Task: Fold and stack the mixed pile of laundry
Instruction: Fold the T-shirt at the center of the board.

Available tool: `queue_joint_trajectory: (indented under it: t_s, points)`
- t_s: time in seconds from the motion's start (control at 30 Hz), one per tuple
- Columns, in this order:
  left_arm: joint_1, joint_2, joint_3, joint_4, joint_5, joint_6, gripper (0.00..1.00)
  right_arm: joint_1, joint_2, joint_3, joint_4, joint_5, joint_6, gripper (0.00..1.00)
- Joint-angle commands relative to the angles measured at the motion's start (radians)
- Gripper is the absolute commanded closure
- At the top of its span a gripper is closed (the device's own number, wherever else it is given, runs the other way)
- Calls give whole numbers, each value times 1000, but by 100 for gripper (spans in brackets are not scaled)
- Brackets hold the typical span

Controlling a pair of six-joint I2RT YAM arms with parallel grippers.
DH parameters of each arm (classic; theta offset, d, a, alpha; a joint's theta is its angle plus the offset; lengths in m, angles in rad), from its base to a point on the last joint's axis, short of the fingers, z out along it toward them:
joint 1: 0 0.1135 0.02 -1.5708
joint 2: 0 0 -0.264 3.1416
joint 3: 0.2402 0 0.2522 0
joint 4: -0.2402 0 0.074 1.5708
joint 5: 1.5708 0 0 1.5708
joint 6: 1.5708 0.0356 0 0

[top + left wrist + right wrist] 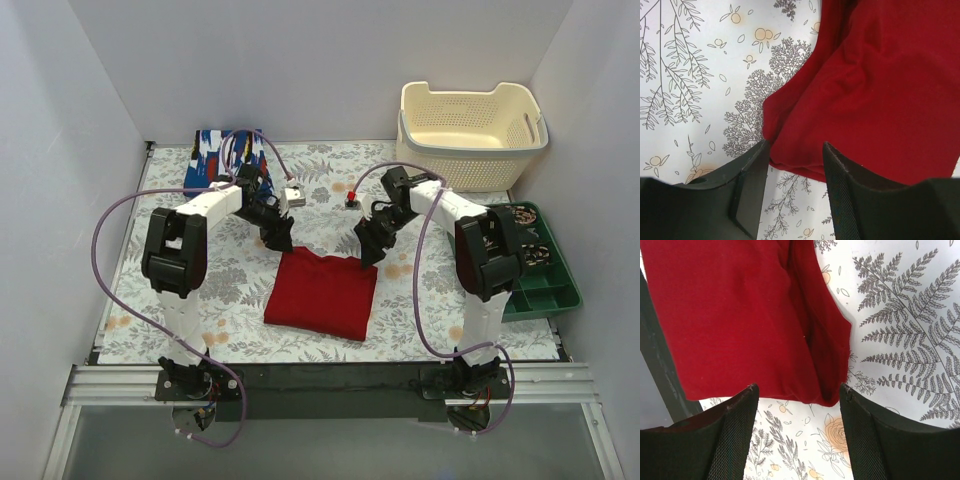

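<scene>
The plain deep red garment (322, 293) lies folded flat in the middle of the table. Its far left corner (790, 150) shows just beyond my left gripper (795, 150), whose jaws stand apart with the red cloth between them. Its far right corner (830, 390) lies just beyond my right gripper (799, 390), which is open and empty. From above, the left gripper (278, 240) and right gripper (366, 250) hover at the cloth's two far corners. The blue printed garment (215, 160) lies folded at the back left, behind the left arm.
A cream perforated basket (470, 125) stands at the back right. A green tray (535, 265) of coiled items sits along the right edge. A small red-topped camera is mounted on the right arm. A floral cloth (230, 290) covers the table.
</scene>
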Motion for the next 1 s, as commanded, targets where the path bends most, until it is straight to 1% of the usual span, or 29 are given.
queue_joint_trajectory:
  t_s: [0.0, 0.13, 0.33, 0.43, 0.47, 0.53, 0.57, 0.63, 0.67, 0.7, 0.8, 0.83, 0.97]
  points:
    - [-5, 1, 69, -44, 7, 13, 55, 3, 35, 2, 18, -6, -13, 30]
    - [-11, 28, 86, -41, 5, 11, 55, 7, 61, -12, 41, 8, -7, 32]
    - [-20, 57, 85, -35, -15, 11, 54, 9, 62, -34, 41, 5, -19, 41]
    - [-26, 73, 86, -56, -19, 26, 53, 9, 45, -46, 38, 5, -23, 49]
    - [-26, 71, 83, -56, -21, 26, 53, 9, 42, -46, 38, 4, -22, 56]
    - [-26, 71, 80, -59, -26, 28, 54, 9, 31, -47, 38, 2, -22, 63]
    - [-28, 73, 78, -67, -27, 29, 56, 9, 29, -47, 36, 0, -22, 72]
    - [-28, 74, 83, -78, -30, 33, 69, 9, 17, -50, 36, 0, -17, 82]
    - [-28, 76, 89, -95, -33, 43, 75, 9, 11, -50, 38, 0, -13, 96]
    - [-28, 73, 97, -102, -33, 46, 86, 9, 5, -50, 33, 3, -10, 99]
    - [-22, 47, 98, -101, -44, 45, 99, 7, -27, -49, 21, 22, 0, 99]
    - [-20, 36, 95, -96, -47, 42, 100, 6, -47, -50, 16, 29, 0, 99]
    - [-2, -5, 91, -69, -58, 46, 100, -16, -69, -49, -7, 69, -17, 99]
